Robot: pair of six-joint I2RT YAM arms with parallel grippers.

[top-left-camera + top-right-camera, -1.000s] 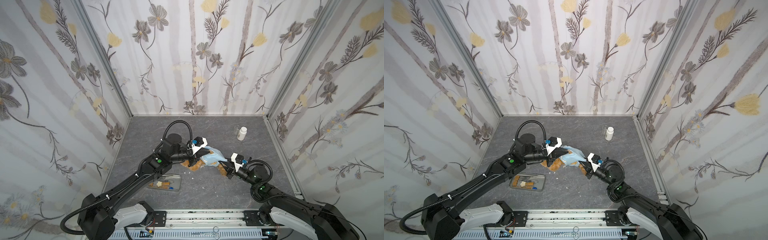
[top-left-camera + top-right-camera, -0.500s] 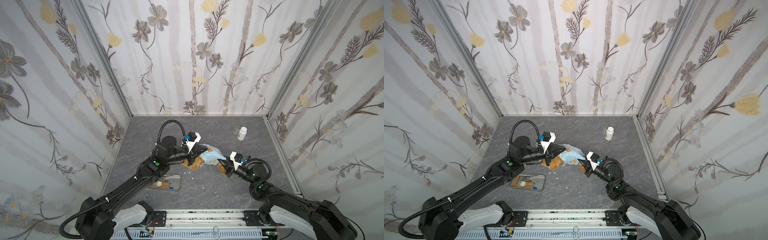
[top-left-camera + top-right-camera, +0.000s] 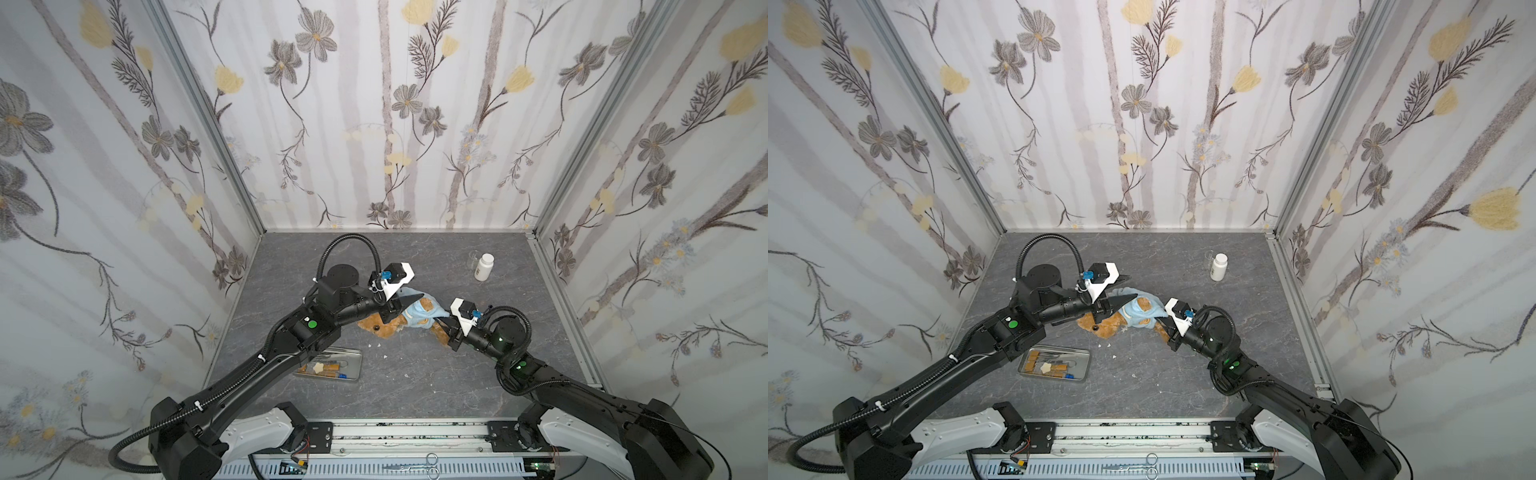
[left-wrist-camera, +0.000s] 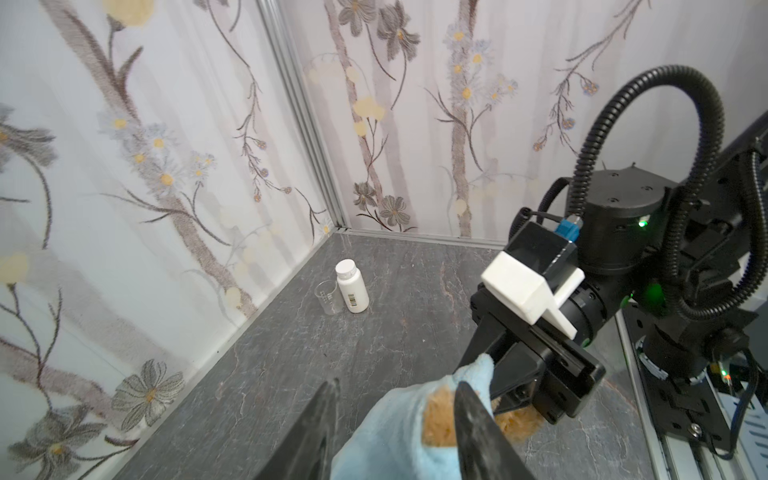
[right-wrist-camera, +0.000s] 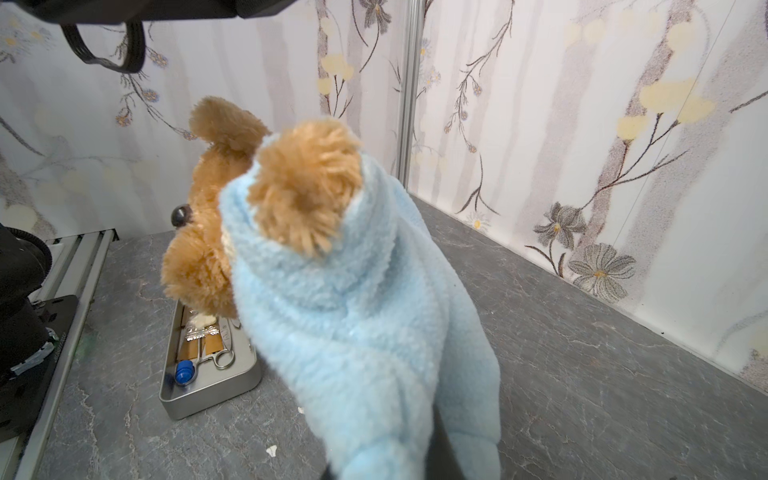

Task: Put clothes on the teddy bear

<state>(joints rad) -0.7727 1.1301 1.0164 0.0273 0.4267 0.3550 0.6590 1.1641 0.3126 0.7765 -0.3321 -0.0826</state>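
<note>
The teddy bear (image 3: 376,328) (image 3: 1100,326) lies mid-table, its body inside a light blue fleece shirt (image 3: 419,316) (image 3: 1138,313). In the right wrist view its head (image 5: 212,249) sticks out beside the shirt (image 5: 353,332), and a furry paw (image 5: 305,191) pokes through an opening. My left gripper (image 3: 409,299) (image 4: 397,384) is open over the shirt (image 4: 386,432); one finger rests by the fur (image 4: 440,419), the other is clear. My right gripper (image 3: 444,322) (image 4: 494,361) (image 5: 386,469) is shut on the shirt's edge.
A white bottle (image 3: 483,267) and a clear beaker (image 3: 473,259) stand at the back right. A metal tray (image 3: 357,365) with small tools lies front left of the bear. White crumbs dot the floor nearby. Scissors (image 3: 415,467) lie on the front rail.
My left gripper's jaws have parted and let go of the shirt, and its wrist has shifted slightly. The right gripper has kept its hold on the shirt.
</note>
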